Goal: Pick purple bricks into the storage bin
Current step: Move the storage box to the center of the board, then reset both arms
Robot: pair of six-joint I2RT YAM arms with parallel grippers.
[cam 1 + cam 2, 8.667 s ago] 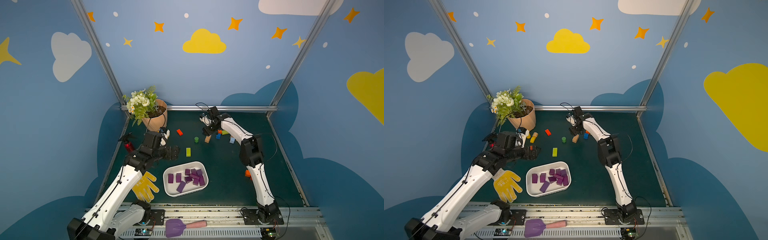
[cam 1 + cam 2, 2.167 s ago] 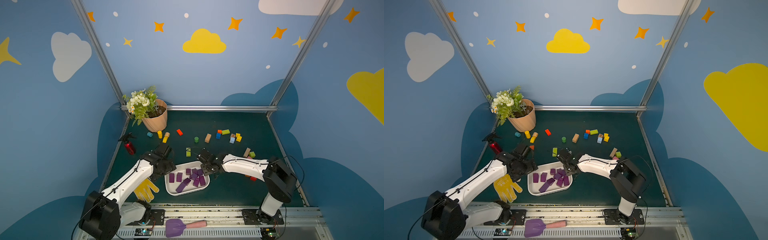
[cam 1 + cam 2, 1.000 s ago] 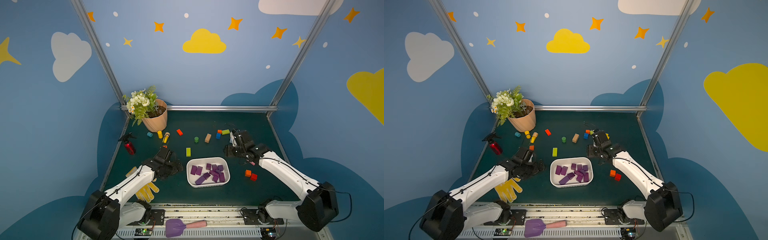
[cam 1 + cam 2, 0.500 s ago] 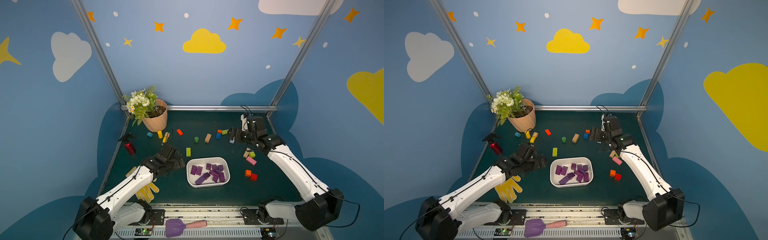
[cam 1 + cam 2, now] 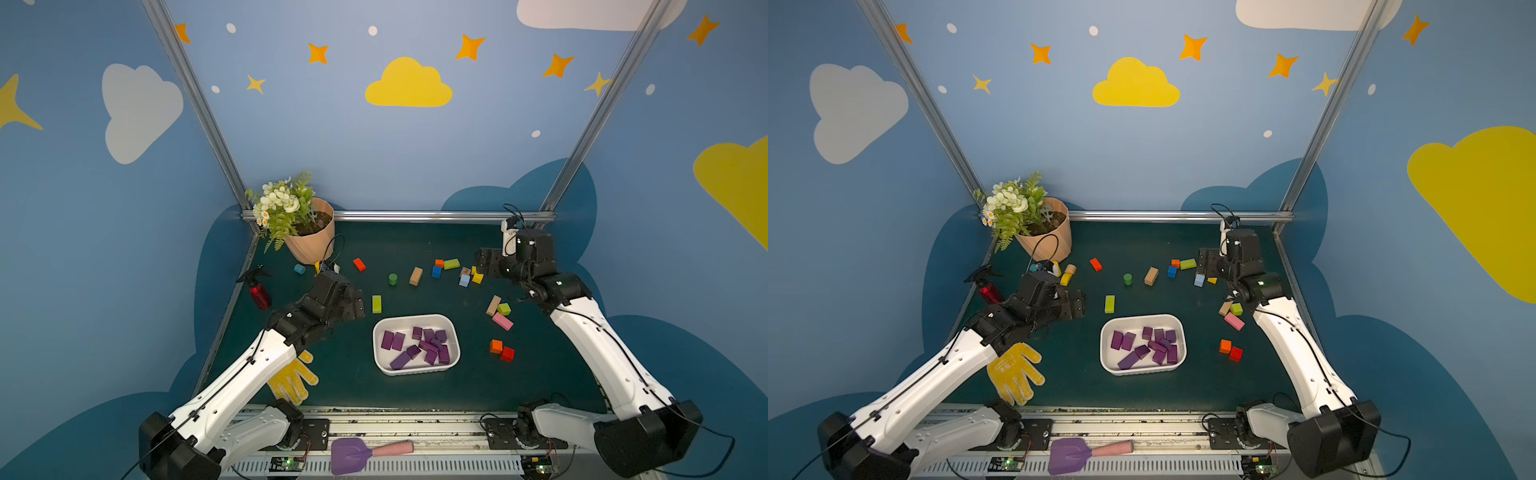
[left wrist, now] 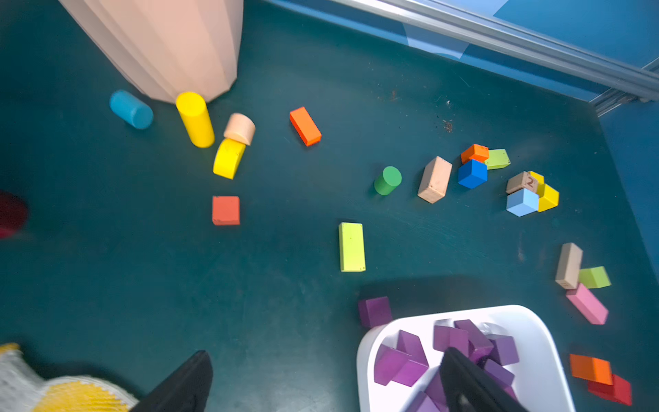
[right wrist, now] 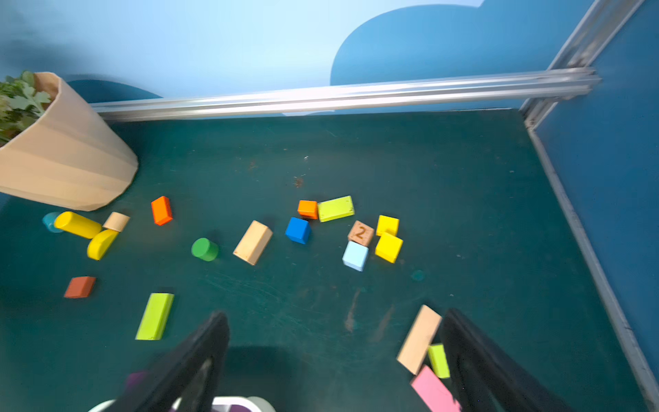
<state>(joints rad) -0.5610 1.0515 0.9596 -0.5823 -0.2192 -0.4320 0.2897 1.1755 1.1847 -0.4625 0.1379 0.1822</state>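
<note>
Storage bin [image 5: 415,318]: 1, white, on mat [image 5: 353,386] front-centre, btwn the 2 arms. Purple bricks [image 5: 430,347] inside: approx 11, jumbled, some overlapping, so count isn't firm. 1 stray purple brick [image 6: 374,311] lies outside on the mat, just beside a bin corner. It's clear in left wrist view, only a blur in right wrist view.

Left gripper [image 6: 326,353]: jaws spread wide, nothing btwn them. It hangs above the mat at the bin's side toward the left arm, near the stray brick. Right gripper [image 7: 335,314]: jaws also wide apart, empty. It hangs over the far right of the mat, well apart from the bin.

Non-purple blocks loose on mat, 21 total:
- cylinders [image 6: 388,180]: 3 (blue, yellow, green)
- half-rounds [image 6: 229,158]: 2 (yellow, tan), touching
- lime blocks [image 6: 351,247]: 3
- tan oblongs [image 6: 435,179]: 2
- orange/red blocks [image 6: 305,126]: 5, incl. a touching orange+red pair right of bin
- yellow cubes [image 7: 388,247]: 2
- blue cube [image 6: 472,173]: 1
- pale-blue cube [image 6: 522,202]: 1
- tan cube marked 2 [image 6: 522,182]: 1
- pink oblong [image 6: 586,303]: 1

Other items, 1 each: flowerpot [image 5: 311,245] w/ plant, far left corner. Red spray bottle [image 5: 258,291] at left edge. Yellow glove [image 5: 293,380] partly under left arm. Purple scoop [image 5: 347,455] on front rail, off the mat.
</note>
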